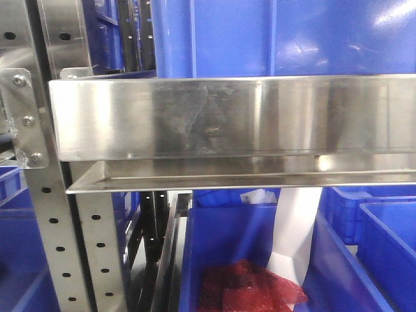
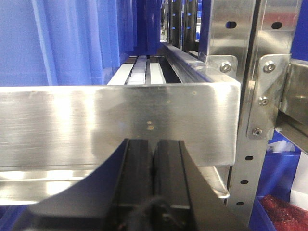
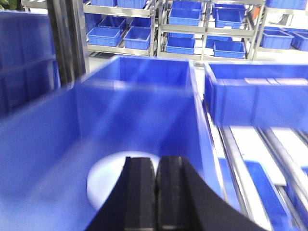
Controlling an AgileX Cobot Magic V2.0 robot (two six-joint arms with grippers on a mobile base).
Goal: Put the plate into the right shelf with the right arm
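Note:
The white plate (image 3: 108, 180) lies flat on the floor of a deep blue bin (image 3: 144, 101), partly hidden behind my right gripper (image 3: 156, 161). That gripper hovers over the bin with its dark fingers pressed together and nothing between them. The view is motion-blurred. The steel right shelf shows its broad front rail (image 1: 227, 117) in the front view, with no plate or arm visible there. My left gripper (image 2: 154, 144) is shut and empty, close in front of a steel rail (image 2: 96, 120).
Blue bins sit on the shelf level above the rail (image 1: 260, 36) and below it (image 1: 227, 253), the lower one holding red mesh (image 1: 247, 286). Perforated uprights (image 1: 55, 247) stand at left. A second blue bin (image 3: 255, 96) and roller rails (image 3: 240, 163) lie right of the plate's bin.

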